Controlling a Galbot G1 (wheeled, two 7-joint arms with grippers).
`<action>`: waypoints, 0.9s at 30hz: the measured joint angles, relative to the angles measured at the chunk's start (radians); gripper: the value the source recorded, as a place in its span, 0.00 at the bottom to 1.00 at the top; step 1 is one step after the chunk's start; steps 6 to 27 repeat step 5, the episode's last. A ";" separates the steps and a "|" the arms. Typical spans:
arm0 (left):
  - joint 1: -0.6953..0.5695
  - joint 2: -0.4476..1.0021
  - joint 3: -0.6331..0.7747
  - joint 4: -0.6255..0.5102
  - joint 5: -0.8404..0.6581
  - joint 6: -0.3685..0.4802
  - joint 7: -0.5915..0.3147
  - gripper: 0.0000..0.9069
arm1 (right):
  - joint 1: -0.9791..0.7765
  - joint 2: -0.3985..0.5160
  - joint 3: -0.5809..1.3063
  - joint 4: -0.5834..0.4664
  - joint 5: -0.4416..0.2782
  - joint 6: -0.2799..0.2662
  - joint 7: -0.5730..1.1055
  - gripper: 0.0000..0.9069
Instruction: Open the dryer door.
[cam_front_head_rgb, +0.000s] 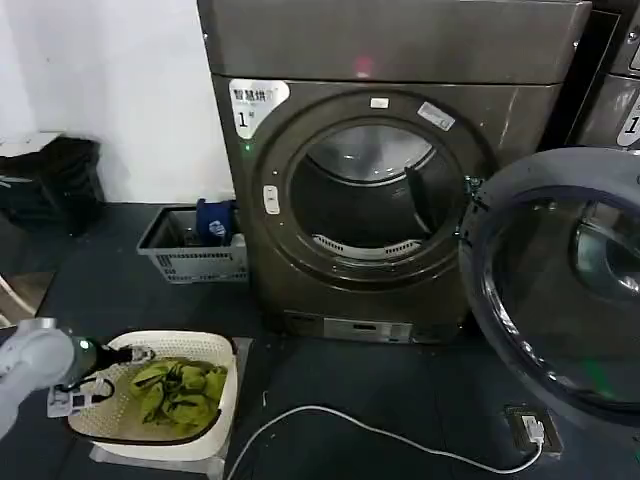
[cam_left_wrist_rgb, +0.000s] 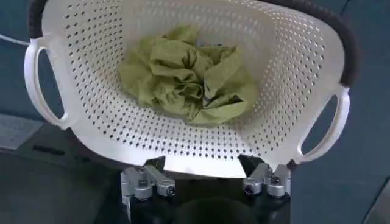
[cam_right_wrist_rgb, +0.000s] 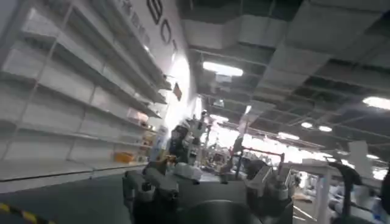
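The bronze-grey dryer (cam_front_head_rgb: 400, 60) carries a white "1" sticker (cam_front_head_rgb: 250, 105), and its drum opening (cam_front_head_rgb: 365, 200) is uncovered. The dryer door (cam_front_head_rgb: 560, 290), chrome-rimmed with dark glass, stands swung wide to the right of the opening, hinged at the opening's right side. My left gripper (cam_front_head_rgb: 95, 385) hangs low at the front left by the near rim of a white perforated basket (cam_front_head_rgb: 215, 395). In the left wrist view this gripper (cam_left_wrist_rgb: 202, 167) is open just short of the basket's rim (cam_left_wrist_rgb: 183, 159), holding nothing. My right gripper (cam_right_wrist_rgb: 207, 182) is open and empty, aimed at the room and ceiling.
Green cloth (cam_front_head_rgb: 180, 390) (cam_left_wrist_rgb: 189, 76) lies in the basket. A grey crate (cam_front_head_rgb: 190, 250) stands left of the dryer. A white cable (cam_front_head_rgb: 350, 425) runs across the dark floor to a plug box (cam_front_head_rgb: 530, 428). A second machine (cam_front_head_rgb: 615, 100) is at the far right.
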 joint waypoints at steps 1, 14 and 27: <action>0.000 0.000 0.000 0.001 0.000 0.000 0.000 1.00 | 0.000 0.001 0.004 0.003 -0.001 -0.002 0.004 1.00; 0.001 0.000 0.000 0.004 0.000 0.000 -0.001 1.00 | -0.003 0.008 0.013 0.009 -0.001 -0.004 0.025 1.00; 0.001 0.000 0.000 0.004 0.000 0.000 -0.001 1.00 | -0.003 0.008 0.013 0.009 -0.001 -0.004 0.025 1.00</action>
